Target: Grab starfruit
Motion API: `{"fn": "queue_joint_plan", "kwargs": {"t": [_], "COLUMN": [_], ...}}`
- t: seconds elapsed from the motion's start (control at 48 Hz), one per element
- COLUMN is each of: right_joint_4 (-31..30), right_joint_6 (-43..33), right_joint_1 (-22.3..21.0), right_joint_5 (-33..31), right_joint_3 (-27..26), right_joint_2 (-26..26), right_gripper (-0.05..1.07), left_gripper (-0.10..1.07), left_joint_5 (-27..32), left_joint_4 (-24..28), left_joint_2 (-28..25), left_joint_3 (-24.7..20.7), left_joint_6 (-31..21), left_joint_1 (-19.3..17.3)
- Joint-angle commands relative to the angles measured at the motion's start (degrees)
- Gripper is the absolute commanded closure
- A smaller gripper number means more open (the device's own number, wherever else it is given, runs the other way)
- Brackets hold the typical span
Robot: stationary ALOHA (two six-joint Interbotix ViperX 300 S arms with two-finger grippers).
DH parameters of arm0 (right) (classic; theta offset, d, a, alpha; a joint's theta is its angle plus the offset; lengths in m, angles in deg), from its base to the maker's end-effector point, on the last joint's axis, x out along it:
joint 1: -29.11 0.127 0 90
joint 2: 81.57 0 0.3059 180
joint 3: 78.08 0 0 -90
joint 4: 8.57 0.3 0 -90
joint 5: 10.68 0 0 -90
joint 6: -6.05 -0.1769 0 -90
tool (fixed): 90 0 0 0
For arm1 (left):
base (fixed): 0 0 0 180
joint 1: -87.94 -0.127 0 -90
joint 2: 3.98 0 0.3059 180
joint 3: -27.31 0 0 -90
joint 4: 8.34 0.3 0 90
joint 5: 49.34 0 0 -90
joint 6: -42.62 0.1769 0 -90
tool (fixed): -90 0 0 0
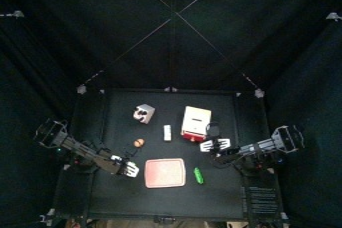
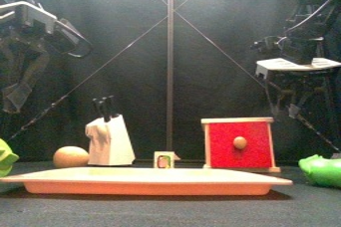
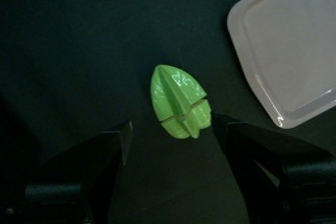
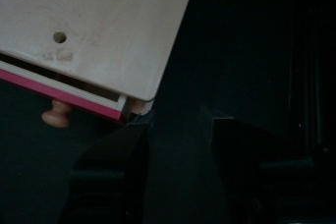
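The starfruit (image 3: pixel 179 101) is a small ridged yellow-green fruit lying on the black table. It shows in the left wrist view between my left gripper's jaws and a little beyond them. It also shows at the left edge of the front view (image 2: pixel 6 157). My left gripper (image 3: pixel 178 141) is open and hovers over the starfruit, apart from it. In the top view the left gripper (image 1: pixel 130 168) covers the fruit, just left of the pink board (image 1: pixel 166 173). My right gripper (image 1: pixel 214 146) is open and empty beside the red-fronted wooden box (image 4: pixel 92 31).
A darker green elongated item (image 1: pixel 198 176) lies right of the pink board. The wooden box (image 1: pixel 197 122), a white block with black handles (image 1: pixel 140 113), a small brown egg (image 1: pixel 135 144) and a small white piece (image 1: pixel 166 132) stand behind the board.
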Motion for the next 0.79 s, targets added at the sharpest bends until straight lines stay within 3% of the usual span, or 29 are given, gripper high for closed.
{"fn": "queue_joint_plan", "kwargs": {"t": [0.0,0.167,0.771], "right_joint_4": [-0.2,-0.3,-0.3], "right_joint_6": [0.2,0.2,0.2], "right_joint_1": [-0.1,-0.1,-0.1], "right_joint_5": [-0.2,-0.2,-0.2], "right_joint_3": [-0.4,-0.4,-0.4], "right_joint_2": [0.6,0.7,0.7], "right_gripper": [0.23,0.24,0.24], "left_gripper": [0.01,0.01,0.01], "left_joint_5": [-5.4,-9.8,-10.1], "left_joint_4": [-0.7,-2.1,-2.0], "left_joint_2": [-1.0,-2.0,-5.5], "left_joint_3": [0.6,2.0,2.8], "left_joint_6": [-0.1,0.0,0.0], "left_joint_1": [-0.8,-1.3,-2.4]}}
